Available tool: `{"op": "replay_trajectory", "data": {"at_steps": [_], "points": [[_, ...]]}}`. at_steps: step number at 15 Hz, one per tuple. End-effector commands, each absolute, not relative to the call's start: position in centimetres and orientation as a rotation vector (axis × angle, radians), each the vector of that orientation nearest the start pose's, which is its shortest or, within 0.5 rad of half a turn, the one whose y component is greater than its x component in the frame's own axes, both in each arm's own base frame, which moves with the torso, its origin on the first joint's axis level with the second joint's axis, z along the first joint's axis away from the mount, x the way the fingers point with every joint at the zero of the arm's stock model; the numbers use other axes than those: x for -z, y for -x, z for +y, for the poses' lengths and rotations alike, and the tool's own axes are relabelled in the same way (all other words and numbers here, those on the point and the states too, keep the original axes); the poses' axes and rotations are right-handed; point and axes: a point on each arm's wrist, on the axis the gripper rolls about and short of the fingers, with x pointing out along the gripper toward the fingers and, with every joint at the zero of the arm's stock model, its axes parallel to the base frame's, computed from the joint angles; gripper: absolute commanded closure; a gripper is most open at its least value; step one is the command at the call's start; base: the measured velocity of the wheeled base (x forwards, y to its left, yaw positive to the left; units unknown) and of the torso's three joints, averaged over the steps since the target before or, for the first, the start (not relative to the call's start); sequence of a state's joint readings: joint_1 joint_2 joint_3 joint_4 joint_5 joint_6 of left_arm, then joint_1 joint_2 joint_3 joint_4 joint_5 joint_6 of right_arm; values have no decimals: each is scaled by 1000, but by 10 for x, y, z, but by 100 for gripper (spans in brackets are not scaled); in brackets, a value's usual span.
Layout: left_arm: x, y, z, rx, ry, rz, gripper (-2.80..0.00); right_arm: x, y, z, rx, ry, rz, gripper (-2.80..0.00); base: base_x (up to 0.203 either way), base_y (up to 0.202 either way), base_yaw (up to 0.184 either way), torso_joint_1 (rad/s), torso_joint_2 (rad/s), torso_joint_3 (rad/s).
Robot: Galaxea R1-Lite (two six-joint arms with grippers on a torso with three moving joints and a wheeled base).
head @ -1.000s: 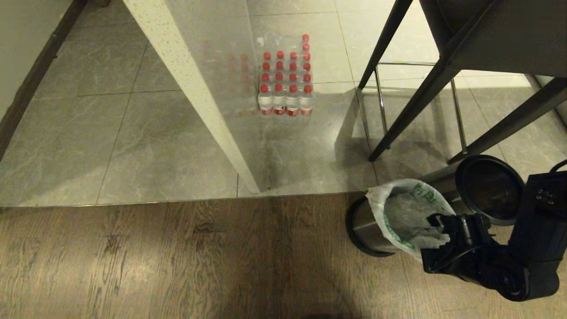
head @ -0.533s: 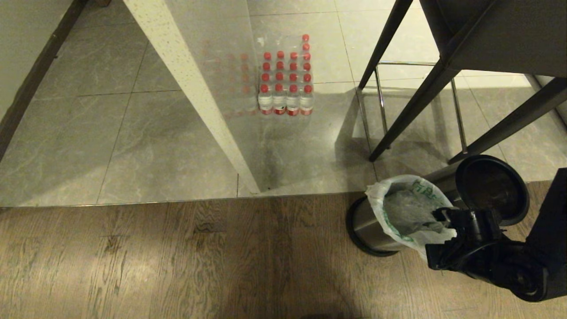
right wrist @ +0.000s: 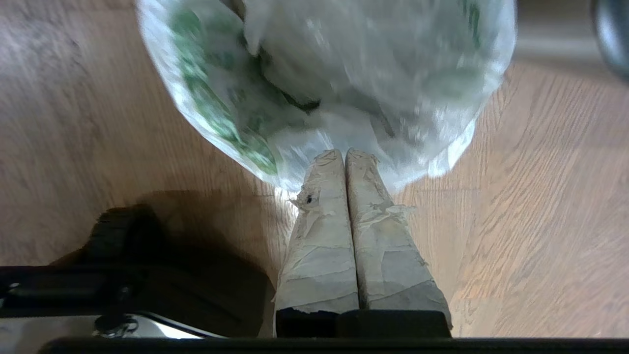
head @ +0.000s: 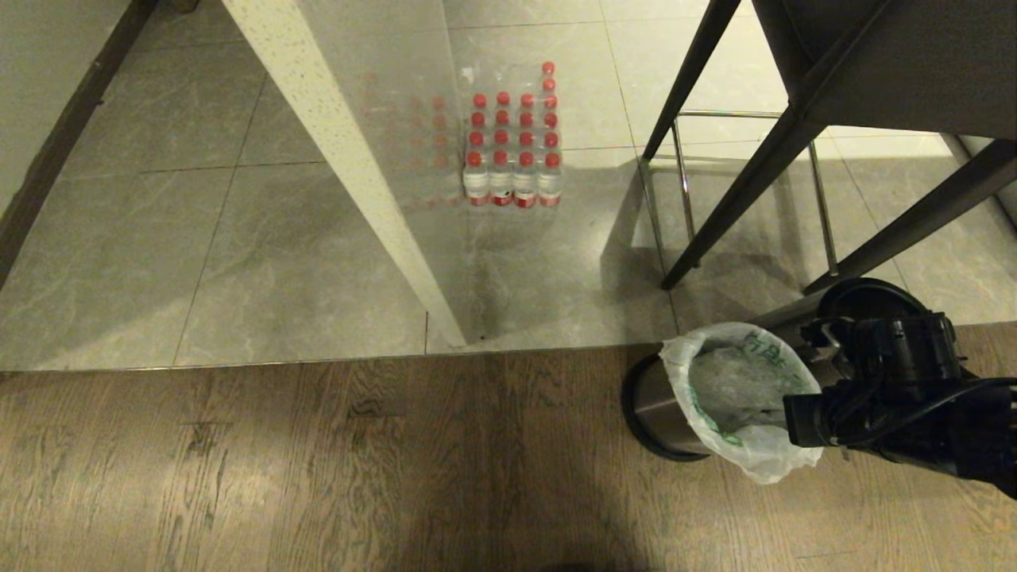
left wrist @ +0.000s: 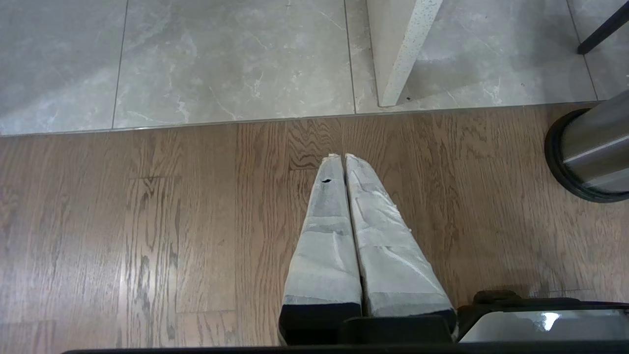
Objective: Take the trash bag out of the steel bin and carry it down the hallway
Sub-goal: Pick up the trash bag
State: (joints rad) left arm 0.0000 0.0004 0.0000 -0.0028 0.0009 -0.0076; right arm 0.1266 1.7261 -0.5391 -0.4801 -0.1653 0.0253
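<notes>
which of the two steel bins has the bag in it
The steel bin on the left, nearer the wood floor's middle, holds the trash bag, white with green print. The other bin behind it, toward the chair legs, shows only a dark bare mouth.

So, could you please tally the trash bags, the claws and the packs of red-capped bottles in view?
trash bag: 1
claws: 2, the left claw and the right claw
pack of red-capped bottles: 1
Total: 4
</notes>
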Motion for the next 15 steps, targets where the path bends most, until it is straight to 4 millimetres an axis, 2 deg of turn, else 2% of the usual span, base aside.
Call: {"op": "replay_trajectory", "data": {"at_steps": [1,3,4,5,6,9,13,15], "points": [[-76,23,0,-2,8,-2,0,-113,-260,32,35,74,638,0,0,0,0,0,0,0],[-76,23,0,-2,8,-2,0,-117,-248,33,16,82,656,0,0,0,0,0,0,0],[-76,23,0,-2,8,-2,0,-111,-243,32,25,90,694,0,0,0,0,0,0,0],[-75,23,0,-2,8,0,0,-95,-240,30,50,105,766,0,0,0,0,0,0,0],[-76,23,0,-2,8,-1,0,-76,-234,27,75,121,858,-280,0,0,0,0,0,0],[-76,23,0,-2,8,-2,0,-50,-230,16,120,133,982,-280,0,0,0,0,0,0],[-76,23,0,-2,8,-1,0,-28,-231,6,124,171,1076,-280,0,0,0,0,0,0],[-76,23,0,-2,8,-2,0,-10,-240,6,117,187,1083,-280,0,0,0,0,0,0]]}}
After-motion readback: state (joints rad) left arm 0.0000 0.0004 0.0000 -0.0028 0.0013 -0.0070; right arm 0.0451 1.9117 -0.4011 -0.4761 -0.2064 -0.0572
